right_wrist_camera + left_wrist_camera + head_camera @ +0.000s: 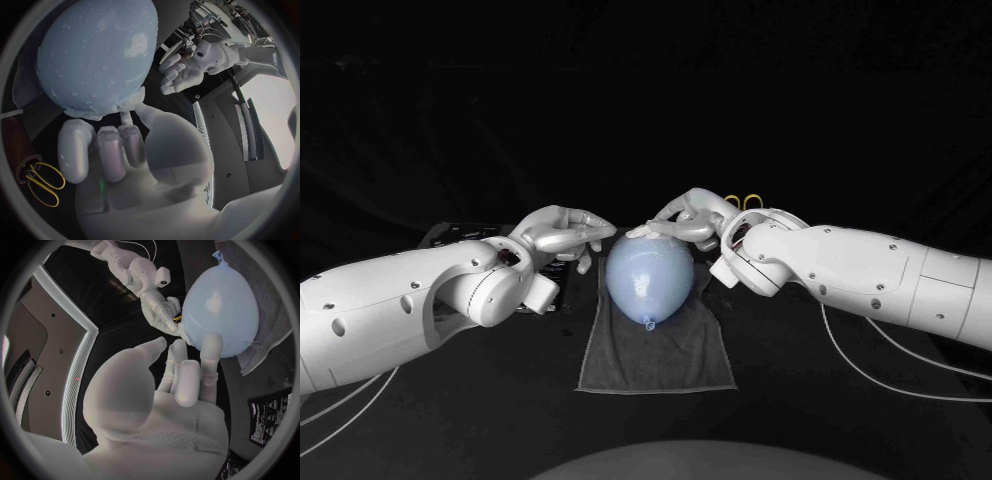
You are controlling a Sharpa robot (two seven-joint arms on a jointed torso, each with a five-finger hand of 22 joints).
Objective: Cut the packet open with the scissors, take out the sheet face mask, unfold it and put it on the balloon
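Between the fingers, a pale blue rubber balloon (pixel 648 280) rests on grey cloth (pixel 656 360), likely against rolling; left hand (pixel 564 232) spread empty, right hand (pixel 687 218) curled, grip unclear.

It looks like a robotics lab, with a bench dressed for recording rather than any home or shop. The table (pixel 444 430) is black, and a black backdrop (pixel 646 90) closes off everything behind it. A white left arm (pixel 401 300) and a white right arm (pixel 877 265) reach in from either side, and thin cables (pixel 884 372) trail from them across the tabletop. The props are few and staged (a balloon (pixel 648 280) laid on a grey towel (pixel 656 362), with yellow-handled scissors (pixel 751 201) just behind).
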